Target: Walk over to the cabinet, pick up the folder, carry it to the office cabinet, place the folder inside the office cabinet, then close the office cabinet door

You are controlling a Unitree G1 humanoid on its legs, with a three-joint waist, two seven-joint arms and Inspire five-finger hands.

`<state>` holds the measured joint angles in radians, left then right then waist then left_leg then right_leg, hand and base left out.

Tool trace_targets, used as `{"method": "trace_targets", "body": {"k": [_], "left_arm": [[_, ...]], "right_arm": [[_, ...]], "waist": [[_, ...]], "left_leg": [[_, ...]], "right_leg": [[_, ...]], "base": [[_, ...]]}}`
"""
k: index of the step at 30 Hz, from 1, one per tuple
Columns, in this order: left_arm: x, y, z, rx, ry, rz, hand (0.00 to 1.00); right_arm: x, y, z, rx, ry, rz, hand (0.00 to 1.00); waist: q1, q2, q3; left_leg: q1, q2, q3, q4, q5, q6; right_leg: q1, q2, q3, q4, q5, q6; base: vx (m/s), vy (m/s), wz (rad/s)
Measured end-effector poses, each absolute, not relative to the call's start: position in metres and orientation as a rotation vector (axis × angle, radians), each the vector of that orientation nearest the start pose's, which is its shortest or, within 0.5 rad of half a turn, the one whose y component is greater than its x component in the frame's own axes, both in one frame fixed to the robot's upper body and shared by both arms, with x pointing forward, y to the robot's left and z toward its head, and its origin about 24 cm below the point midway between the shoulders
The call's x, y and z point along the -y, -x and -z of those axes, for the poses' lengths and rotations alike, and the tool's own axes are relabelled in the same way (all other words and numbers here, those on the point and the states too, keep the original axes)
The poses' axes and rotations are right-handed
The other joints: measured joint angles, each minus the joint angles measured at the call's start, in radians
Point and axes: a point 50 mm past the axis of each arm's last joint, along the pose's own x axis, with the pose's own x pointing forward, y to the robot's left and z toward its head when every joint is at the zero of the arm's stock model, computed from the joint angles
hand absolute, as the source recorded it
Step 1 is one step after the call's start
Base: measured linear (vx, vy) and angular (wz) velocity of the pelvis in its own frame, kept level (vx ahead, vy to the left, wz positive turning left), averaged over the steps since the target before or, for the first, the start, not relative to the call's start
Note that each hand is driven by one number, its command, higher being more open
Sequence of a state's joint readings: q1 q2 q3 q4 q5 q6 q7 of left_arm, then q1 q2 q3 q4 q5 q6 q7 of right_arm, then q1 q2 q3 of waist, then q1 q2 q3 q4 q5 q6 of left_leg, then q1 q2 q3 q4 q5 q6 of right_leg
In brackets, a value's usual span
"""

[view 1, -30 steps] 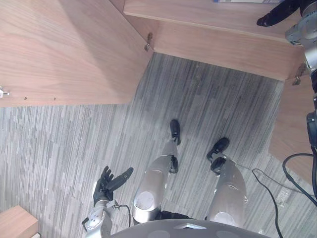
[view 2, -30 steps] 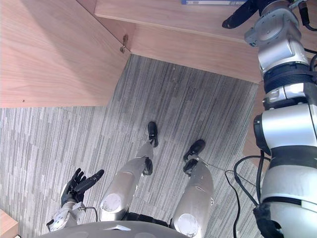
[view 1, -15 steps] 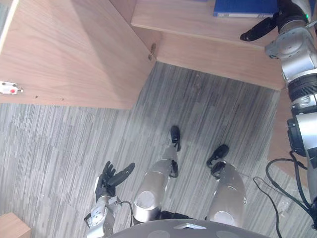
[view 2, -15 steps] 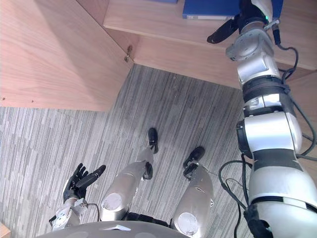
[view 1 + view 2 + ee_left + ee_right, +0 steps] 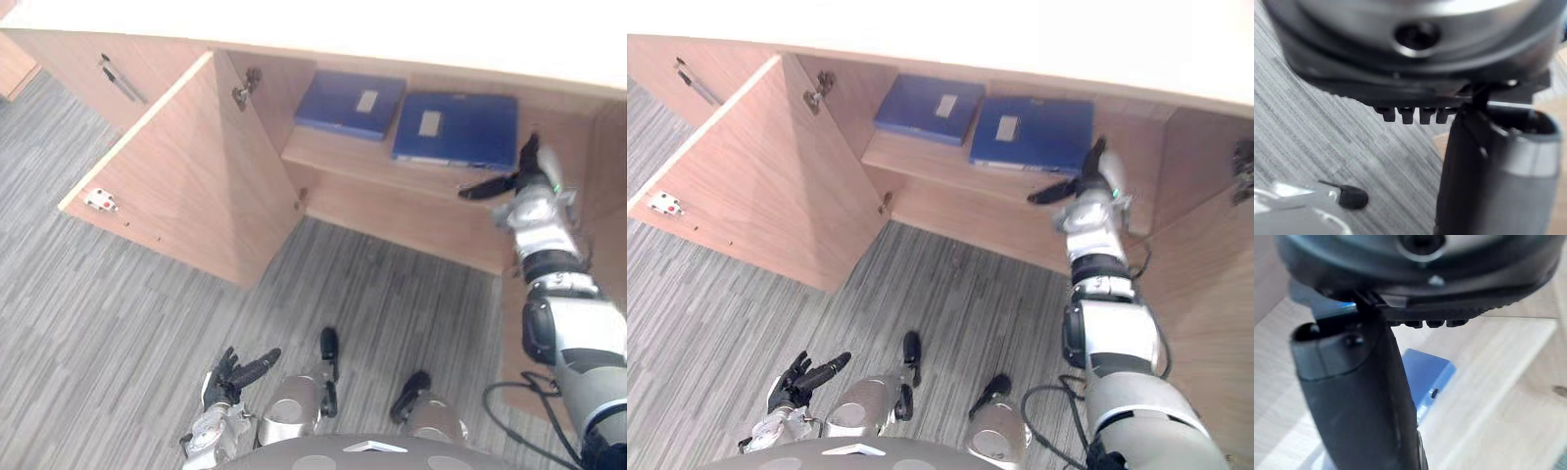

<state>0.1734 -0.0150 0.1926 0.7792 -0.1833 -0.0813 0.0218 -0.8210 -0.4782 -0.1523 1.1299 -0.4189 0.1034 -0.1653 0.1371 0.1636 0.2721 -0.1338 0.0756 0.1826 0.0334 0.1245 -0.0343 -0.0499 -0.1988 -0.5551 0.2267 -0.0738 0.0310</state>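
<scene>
Two blue folders lie flat side by side on a shelf (image 5: 338, 162) inside the open wooden cabinet, one on the left (image 5: 351, 103) and one on the right (image 5: 457, 127). My right hand (image 5: 517, 181) is raised to the shelf's front edge, at the right folder's near right corner, fingers straight and thumb spread, holding nothing. In the right wrist view the thumb (image 5: 1366, 396) stands before a blue folder (image 5: 1427, 374) on the pale shelf. My left hand (image 5: 233, 372) hangs low over the floor, open and empty.
The cabinet's left door (image 5: 176, 186) stands swung wide open toward me, with a small latch (image 5: 98, 200) near its edge. Another wooden door panel (image 5: 1205, 284) stands open at the right. A closed door with a bar handle (image 5: 120, 78) is further left. Grey striped carpet (image 5: 118, 304) lies below.
The camera has tilted up, so the shelf and both folders now show in full. My right hand stays at the shelf's front by the right folder. The left hand has moved a little.
</scene>
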Motion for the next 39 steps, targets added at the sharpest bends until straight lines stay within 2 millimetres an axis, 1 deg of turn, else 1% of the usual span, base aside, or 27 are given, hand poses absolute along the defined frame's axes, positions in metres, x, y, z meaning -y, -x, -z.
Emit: {"method": "trace_targets", "body": {"k": [1,3,5,6,7,8,9,11,12,14,15,17,18,20,22,26,28,29,30,31,32,33,34,35,36,37,39], "left_arm": [[-0.186,-0.116,0.140,-0.851,0.235,-0.337,1.00],[-0.186,-0.119,0.141,-0.866,0.195,-0.310,1.00],[-0.189,-0.122,0.142,-0.884,0.150,-0.321,1.00],[-0.188,-0.121,0.144,-0.896,0.140,-0.325,1.00],[-0.187,-0.119,0.146,-0.914,0.124,-0.328,1.00],[-0.187,-0.118,0.147,-0.923,0.117,-0.329,1.00],[-0.188,-0.116,0.148,-0.935,0.106,-0.333,1.00],[-0.195,-0.109,0.151,-0.967,0.086,-0.357,1.00],[-0.196,-0.108,0.151,-0.970,0.083,-0.360,1.00],[-0.199,-0.103,0.153,-0.997,0.027,-0.351,1.00],[-0.202,-0.101,0.154,-1.007,0.002,-0.347,1.00],[-0.206,-0.094,0.157,-1.044,-0.047,-0.332,1.00],[-0.208,-0.093,0.157,-1.052,-0.058,-0.332,1.00],[-0.211,-0.089,0.159,-1.082,-0.089,-0.323,1.00],[-0.213,-0.087,0.161,-1.095,-0.071,-0.352,1.00],[-0.211,-0.078,0.163,-1.116,0.022,-0.459,1.00],[-0.212,-0.076,0.163,-1.117,0.031,-0.476,1.00],[-0.211,-0.076,0.163,-1.116,0.036,-0.487,1.00],[-0.211,-0.076,0.163,-1.116,0.035,-0.486,1.00],[-0.210,-0.077,0.163,-1.116,0.026,-0.486,1.00],[-0.211,-0.077,0.163,-1.116,0.018,-0.492,1.00],[-0.212,-0.077,0.163,-1.115,0.017,-0.496,1.00],[-0.214,-0.076,0.163,-1.116,0.013,-0.504,1.00],[-0.216,-0.077,0.162,-1.109,0.008,-0.508,1.00],[-0.218,-0.078,0.161,-1.104,0.004,-0.509,1.00],[-0.220,-0.079,0.161,-1.099,-0.002,-0.510,1.00],[-0.212,-0.075,0.163,-1.124,0.008,-0.496,1.00]], "right_arm": [[0.299,-0.360,-0.076,-0.386,0.691,0.414,1.00],[0.286,-0.348,-0.043,-0.454,0.628,0.375,1.00],[0.264,-0.331,-0.004,-0.519,0.502,0.345,1.00],[0.259,-0.325,0.006,-0.538,0.463,0.345,1.00],[0.248,-0.310,0.028,-0.587,0.393,0.340,1.00],[0.244,-0.301,0.038,-0.609,0.368,0.338,1.00],[0.238,-0.288,0.051,-0.637,0.324,0.341,1.00],[0.229,-0.246,0.087,-0.746,0.235,0.345,1.00],[0.228,-0.236,0.094,-0.771,0.227,0.346,1.00],[0.228,-0.193,0.119,-0.873,0.170,0.369,1.00],[0.228,-0.183,0.124,-0.899,0.153,0.375,1.00],[0.228,-0.149,0.138,-0.965,0.037,0.460,1.00],[0.228,-0.142,0.141,-0.979,0.016,0.476,1.00],[0.230,-0.114,0.149,-1.020,-0.060,0.556,1.00],[0.231,-0.099,0.152,-1.035,-0.144,0.635,1.00],[0.222,-0.073,0.156,-1.033,-0.261,0.743,1.00],[0.221,-0.072,0.155,-1.021,-0.261,0.754,1.00],[0.220,-0.075,0.153,-1.000,-0.268,0.771,1.00],[0.220,-0.077,0.151,-0.987,-0.275,0.779,1.00],[0.218,-0.081,0.149,-0.967,-0.284,0.783,1.00],[0.215,-0.084,0.147,-0.949,-0.294,0.787,1.00],[0.214,-0.084,0.147,-0.943,-0.294,0.794,1.00],[0.215,-0.081,0.147,-0.949,-0.288,0.809,1.00],[0.215,-0.080,0.147,-0.950,-0.282,0.821,1.00],[0.215,-0.080,0.146,-0.945,-0.283,0.823,1.00],[0.216,-0.080,0.144,-0.932,-0.283,0.827,1.00],[0.226,-0.082,0.141,-0.903,-0.262,0.844,1.00]], "waist": [[0.001,-0.004,-0.002],[0.000,-0.008,-0.004],[-0.006,-0.008,-0.010],[-0.007,-0.009,-0.015],[-0.007,-0.011,-0.035],[-0.008,-0.010,-0.046],[-0.016,-0.014,-0.055],[-0.058,-0.038,-0.080],[-0.061,-0.043,-0.084],[-0.084,-0.064,-0.110],[-0.087,-0.068,-0.120],[-0.103,-0.085,-0.143],[-0.110,-0.089,-0.148],[-0.123,-0.103,-0.166],[-0.131,-0.112,-0.170],[-0.143,-0.130,-0.170],[-0.141,-0.143,-0.163],[-0.140,-0.143,-0.165],[-0.140,-0.139,-0.167],[-0.141,-0.129,-0.172],[-0.142,-0.131,-0.174],[-0.146,-0.133,-0.174],[-0.147,-0.132,-0.174],[-0.144,-0.154,-0.186],[-0.144,-0.164,-0.186],[-0.143,-0.179,-0.186],[-0.146,-0.151,-0.201]], "left_leg": [[0.000,0.008,0.003,0.023,-0.015,0.000],[-0.002,0.042,0.019,0.111,-0.069,-0.005],[-0.016,0.082,0.027,0.229,-0.137,-0.015],[-0.021,0.090,0.007,0.252,-0.150,-0.023],[-0.031,0.093,-0.073,0.279,-0.180,-0.042],[-0.032,0.093,-0.109,0.281,-0.194,-0.055],[-0.031,0.092,-0.120,0.281,-0.205,-0.064],[-0.024,0.082,-0.125,0.275,-0.226,-0.069],[-0.019,0.080,-0.117,0.275,-0.233,-0.066],[0.003,0.076,-0.067,0.275,-0.262,-0.059],[0.009,0.075,-0.052,0.276,-0.270,-0.058],[0.052,0.068,-0.004,0.271,-0.295,-0.051],[0.062,0.064,0.005,0.268,-0.300,-0.047],[0.113,0.045,0.041,0.236,-0.310,-0.037],[0.146,0.034,0.094,0.216,-0.313,-0.031],[0.236,0.033,0.247,0.187,-0.330,-0.021],[0.254,0.032,0.305,0.189,-0.339,-0.017],[0.264,0.038,0.373,0.188,-0.344,-0.011],[0.264,0.045,0.391,0.186,-0.344,-0.010],[0.266,0.057,0.429,0.185,-0.341,-0.008],[0.268,0.073,0.459,0.183,-0.337,-0.014],[0.273,0.079,0.469,0.182,-0.335,-0.018],[0.287,0.093,0.490,0.177,-0.328,-0.030],[0.295,0.109,0.508,0.177,-0.325,-0.048],[0.301,0.109,0.515,0.177,-0.323,-0.058],[0.318,0.101,0.525,0.163,-0.315,-0.081],[0.336,0.108,0.511,0.096,-0.295,-0.095]], "right_leg": [[0.013,0.011,0.005,-0.017,0.006,0.000],[0.050,0.043,0.031,-0.057,0.022,-0.008],[0.065,0.085,0.092,-0.091,0.031,-0.009],[0.063,0.097,0.112,-0.098,0.034,-0.012],[0.055,0.121,0.166,-0.116,0.041,-0.021],[0.048,0.132,0.194,-0.123,0.046,-0.025],[0.042,0.140,0.224,-0.138,0.057,-0.018],[0.033,0.149,0.300,-0.178,0.089,-0.007],[0.033,0.150,0.315,-0.190,0.097,-0.004],[0.034,0.148,0.384,-0.234,0.127,0.008],[0.033,0.147,0.401,-0.240,0.133,0.012],[0.032,0.146,0.482,-0.253,0.153,0.021],[0.032,0.145,0.497,-0.255,0.155,0.024],[0.027,0.135,0.567,-0.255,0.167,0.040],[0.016,0.130,0.620,-0.244,0.173,0.050],[-0.004,0.136,0.741,-0.209,0.180,0.061],[-0.019,0.134,0.762,-0.201,0.174,0.052],[-0.050,0.114,0.676,-0.174,0.137,0.000],[-0.070,0.100,0.606,-0.149,0.124,-0.020],[-0.111,0.065,0.493,-0.088,0.117,-0.031],[-0.146,0.013,0.326,0.021,0.099,-0.058],[-0.148,-0.012,0.264,0.078,0.089,-0.070],[-0.139,-0.050,0.198,0.175,0.041,-0.074],[-0.140,-0.069,0.187,0.237,-0.033,-0.050],[-0.141,-0.073,0.187,0.242,-0.048,-0.037],[-0.130,-0.067,0.192,0.218,-0.071,0.010],[-0.110,-0.001,0.201,0.153,-0.056,0.010]], "base": [[0.00,-0.069,-0.29],[-0.02,-0.030,-0.42],[-0.06,-0.043,-0.69],[-0.06,-0.040,-0.87],[-0.03,-0.031,-0.80],[0.02,-0.018,-0.86],[0.04,0.007,-0.62],[0.06,0.040,-0.65],[0.05,0.066,-0.74],[0.07,0.116,-0.79],[0.10,0.126,-0.90],[0.08,0.103,-0.95],[0.06,0.106,-0.91],[0.04,0.112,-0.86],[0.00,0.107,-0.77],[-0.04,0.097,-1.03],[-0.12,0.072,-1.00],[-0.14,0.067,-1.09],[-0.11,0.049,-1.12],[-0.05,0.027,-0.91],[-0.02,0.011,-0.80],[0.02,-0.026,-0.67],[0.09,-0.128,-0.53],[0.11,-0.160,-0.52],[0.13,-0.203,-0.43],[0.10,-0.168,-0.39],[0.08,-0.139,-0.40]]}}
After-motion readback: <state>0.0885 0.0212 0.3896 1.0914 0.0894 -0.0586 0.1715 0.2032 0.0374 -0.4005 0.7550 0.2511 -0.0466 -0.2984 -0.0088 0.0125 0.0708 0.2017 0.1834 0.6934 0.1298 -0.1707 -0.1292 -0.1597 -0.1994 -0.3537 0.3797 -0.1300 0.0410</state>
